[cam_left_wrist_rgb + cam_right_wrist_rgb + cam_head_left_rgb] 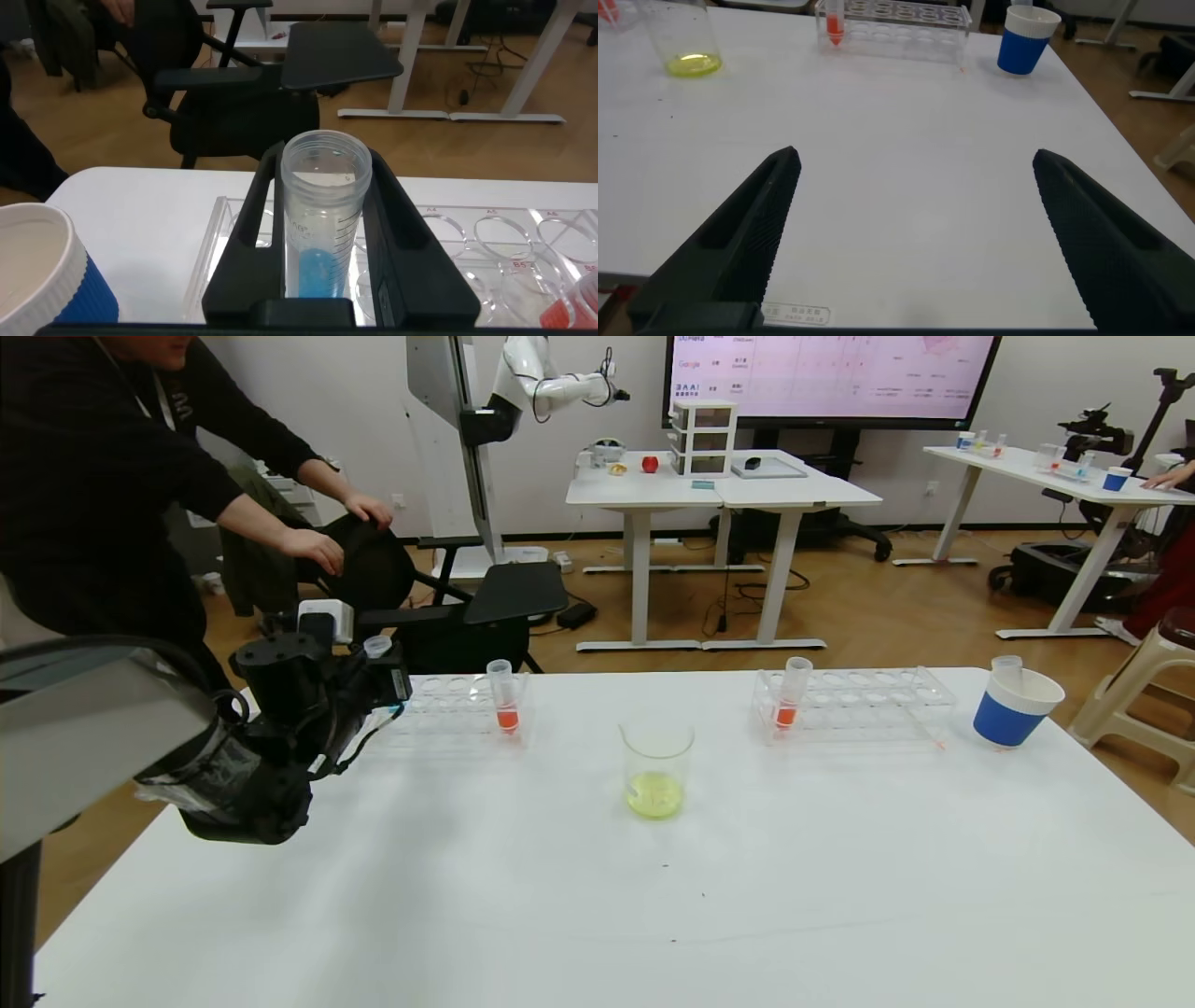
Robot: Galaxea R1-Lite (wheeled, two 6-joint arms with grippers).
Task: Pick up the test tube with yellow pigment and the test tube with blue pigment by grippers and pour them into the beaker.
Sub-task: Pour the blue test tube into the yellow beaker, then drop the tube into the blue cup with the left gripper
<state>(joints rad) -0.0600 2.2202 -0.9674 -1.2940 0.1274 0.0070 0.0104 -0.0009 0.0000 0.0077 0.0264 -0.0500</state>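
Head view gave us the big white table (597,896) first, and behind it a person (103,476) leaning over a black office chair (373,569), so the background on our left side was pretty busy. On the table we had two clear tube racks: the left rack (448,705) with an orange-red tube (503,698) standing in it, and the right rack (859,702) with another orange-red tube (792,695). A blue-and-white paper cup (1013,709) sat just beside the right rack's far end, with an empty tube poking out of it. Another paper cup (42,271) showed near our left gripper in the left wrist view.

The beaker (657,770) stood between the two racks, a bit nearer to us, with yellow-green liquid already in the bottom.

Our left gripper (378,677) hung over the left rack's outer end, pinching the test tube with blue pigment (322,224) upright, blue liquid down in the tip. The left rack and its orange-red tube sat between it and the beaker.

Our right gripper (915,233) was spread wide over bare table, holding nothing.
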